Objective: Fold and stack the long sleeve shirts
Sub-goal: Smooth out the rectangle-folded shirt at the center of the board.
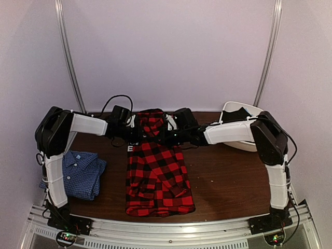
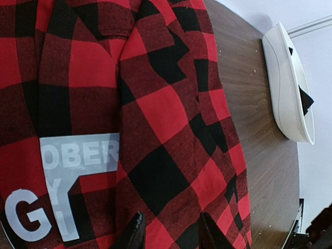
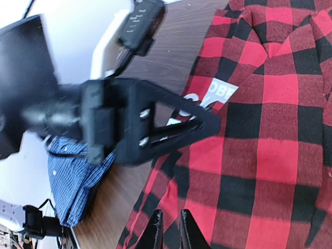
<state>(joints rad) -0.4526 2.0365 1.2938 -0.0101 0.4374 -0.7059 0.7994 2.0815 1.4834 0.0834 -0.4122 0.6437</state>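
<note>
Observing red-and-black buffalo-plaid flannel shirt (image 1: pixel 158 176) lying mid-table, long axis running near-to-far, collar end pointing away. Left gripper (image 2: pixel 171 234) standing apart over plaid; right gripper (image 3: pixel 171 229) nearly closed, grip indeterminable. Noting blue fine-check shirt (image 1: pixel 80 174) sitting folded at left, white oval tub (image 1: pixel 236 109) far right.

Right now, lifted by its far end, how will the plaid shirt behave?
Probably floppy: the plaid shirt lies in soft wrinkles, so it should sag and drape. The coarse weave likely isn't slippery. Its near hem may drag on the table.

Wide open counter (image 1: pixel 228 176) right of the plaid shirt (image 1: pixel 158 179), only a narrow bare lane before the blue shirt (image 1: pixel 80 174), white tub (image 1: pixel 249 111) crowding the far-right corner.
</note>
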